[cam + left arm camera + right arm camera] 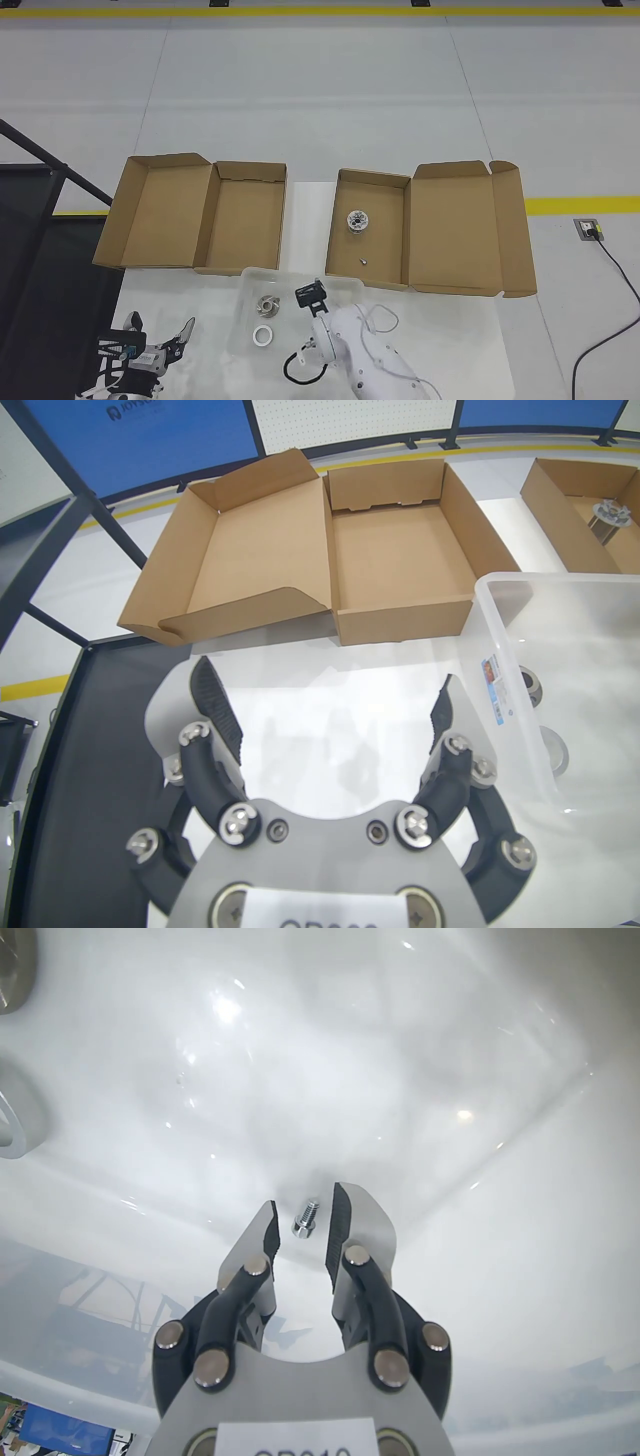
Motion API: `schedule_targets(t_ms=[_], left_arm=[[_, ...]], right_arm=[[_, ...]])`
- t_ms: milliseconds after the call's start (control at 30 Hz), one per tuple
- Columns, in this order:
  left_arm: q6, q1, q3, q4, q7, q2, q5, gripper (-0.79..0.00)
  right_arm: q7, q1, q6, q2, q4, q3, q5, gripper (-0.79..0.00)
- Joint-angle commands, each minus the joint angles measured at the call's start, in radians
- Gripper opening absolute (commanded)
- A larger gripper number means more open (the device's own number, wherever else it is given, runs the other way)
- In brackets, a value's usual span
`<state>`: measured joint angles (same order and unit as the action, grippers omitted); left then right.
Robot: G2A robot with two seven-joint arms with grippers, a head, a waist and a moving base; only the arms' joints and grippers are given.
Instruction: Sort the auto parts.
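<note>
Inside clear plastic bin (550, 576), right gripper (306, 1202) jaws apart around small silver bolt (303, 1220); left gripper (324, 677) jaws likewise apart. Two parts (357, 221) in brown cardboard box (385, 250); apparently three left.

Top view from above; both wrist views near clear bin (501, 635)

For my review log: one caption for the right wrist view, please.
Right pincer, open, straddles a small bolt lying in the clear bin.
</note>
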<state>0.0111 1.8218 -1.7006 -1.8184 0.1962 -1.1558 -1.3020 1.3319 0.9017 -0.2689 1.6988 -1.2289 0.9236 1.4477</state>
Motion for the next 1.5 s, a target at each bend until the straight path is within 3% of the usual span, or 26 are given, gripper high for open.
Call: schedule_targets(t_ms=[0,200,333,367,500,633,800,1033,1133,1467], left_arm=[[0.000,0.000,0.000,0.000,0.000,0.000,0.000,0.000],[0.000,0.000,0.000,0.000,0.000,0.000,0.000,0.000],[0.000,0.000,0.000,0.000,0.000,0.000,0.000,0.000],[0.000,0.000,0.000,0.000,0.000,0.000,0.000,0.000],[0.000,0.000,0.000,0.000,0.000,0.000,0.000,0.000],[0.000,0.000,0.000,0.000,0.000,0.000,0.000,0.000],[0.000,0.000,0.000,0.000,0.000,0.000,0.000,0.000],[0.000,0.000,0.000,0.000,0.000,0.000,0.000,0.000],[0.000,0.000,0.000,0.000,0.000,0.000,0.000,0.000],[0.000,0.000,0.000,0.000,0.000,0.000,0.000,0.000]], right_arm=[[-0.003,0.003,0.003,0.001,0.000,0.002,-0.003,-0.533],[-0.008,0.011,0.007,0.002,-0.001,0.008,-0.002,-0.548],[-0.014,0.012,0.012,0.002,0.002,0.015,-0.005,-0.702],[-0.018,0.014,0.012,0.002,-0.001,0.016,-0.004,-0.785],[-0.023,0.022,0.015,0.001,-0.035,0.018,0.013,-0.785],[-0.027,0.054,0.047,-0.007,-0.154,0.028,0.042,-0.785],[-0.015,0.157,0.134,-0.029,-0.453,0.023,0.139,-0.785],[-0.079,0.327,0.180,-0.053,-0.822,-0.074,0.427,-0.785],[-0.105,0.362,0.222,-0.058,-0.861,-0.099,0.491,-0.785],[-0.105,0.362,0.222,-0.058,-0.861,-0.099,0.491,-0.785]])
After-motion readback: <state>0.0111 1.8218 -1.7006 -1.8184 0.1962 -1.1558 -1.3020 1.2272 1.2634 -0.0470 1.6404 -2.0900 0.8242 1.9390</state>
